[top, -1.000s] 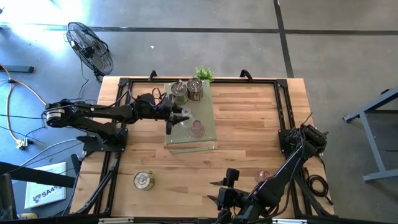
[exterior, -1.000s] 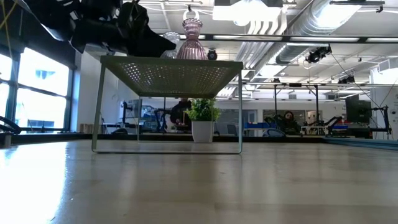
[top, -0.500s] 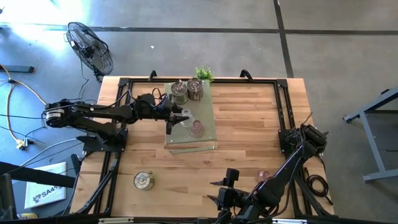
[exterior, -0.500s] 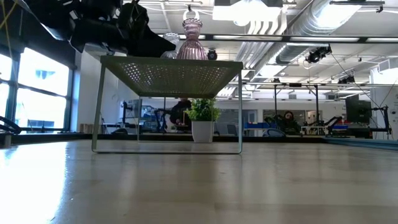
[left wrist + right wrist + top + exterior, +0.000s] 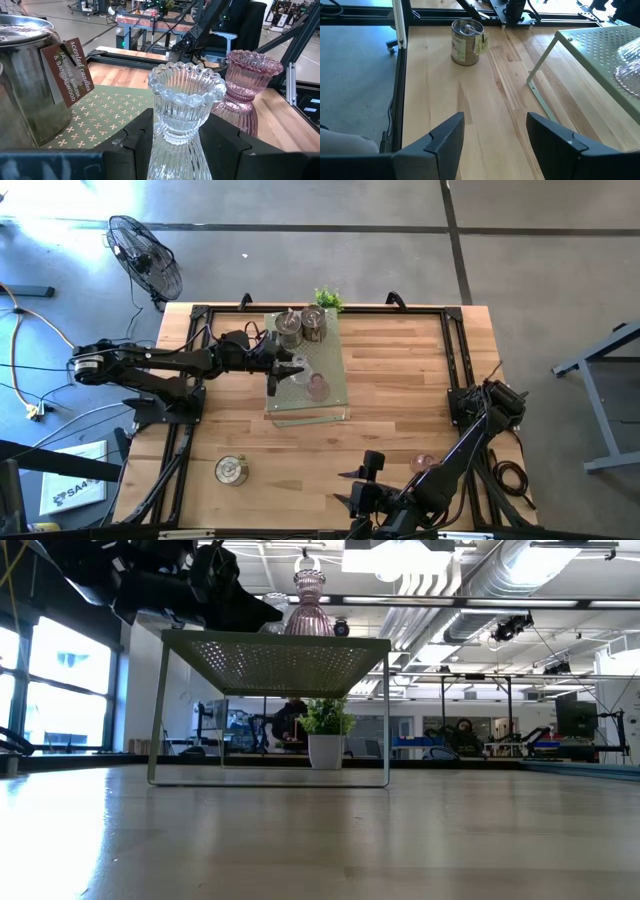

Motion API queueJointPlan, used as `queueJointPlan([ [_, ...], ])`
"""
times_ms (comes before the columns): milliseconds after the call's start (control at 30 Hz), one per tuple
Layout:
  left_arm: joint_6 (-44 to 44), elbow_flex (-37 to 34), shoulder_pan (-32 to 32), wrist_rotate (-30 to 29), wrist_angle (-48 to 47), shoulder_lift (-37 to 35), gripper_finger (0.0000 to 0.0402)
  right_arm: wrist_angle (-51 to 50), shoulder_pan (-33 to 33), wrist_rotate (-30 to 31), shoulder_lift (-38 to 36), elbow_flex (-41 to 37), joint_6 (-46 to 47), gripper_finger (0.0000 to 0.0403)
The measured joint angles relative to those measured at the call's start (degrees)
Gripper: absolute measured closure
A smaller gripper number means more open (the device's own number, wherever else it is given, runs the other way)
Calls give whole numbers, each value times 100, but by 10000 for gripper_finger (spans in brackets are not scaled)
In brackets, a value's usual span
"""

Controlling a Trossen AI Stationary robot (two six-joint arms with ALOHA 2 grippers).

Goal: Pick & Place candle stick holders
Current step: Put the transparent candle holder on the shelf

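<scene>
A pale green perforated board stands on legs at the table's far middle. On it stand two metal holders, a pink glass holder and a clear glass holder. My left gripper reaches in from the table's left and is shut on the clear holder. A third metal holder stands on the table near the left front. A second pink holder stands near the right front. My right gripper is open and empty, raised at the table's near edge. My left gripper has the clear glass holder's ribbed stem, below its scalloped cup, between its two fingers. The fingers come in about level from the table's left. The holder is upright; in the low view it shows at the board's top.
A small green plant stands just behind the board's far edge. One metal holder, with a paper tag, is close beside my left gripper. Black frame rails run along the table's sides. Bare wood lies right of the board.
</scene>
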Motion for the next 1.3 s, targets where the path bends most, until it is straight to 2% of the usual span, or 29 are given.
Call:
queueJointPlan([
  [367,31,-4,0,213,112,6,259,-2,0,0,0,0,2,194],
  [1300,26,-2,0,251,160,1,259,-3,-1,0,2,0,-2,194],
])
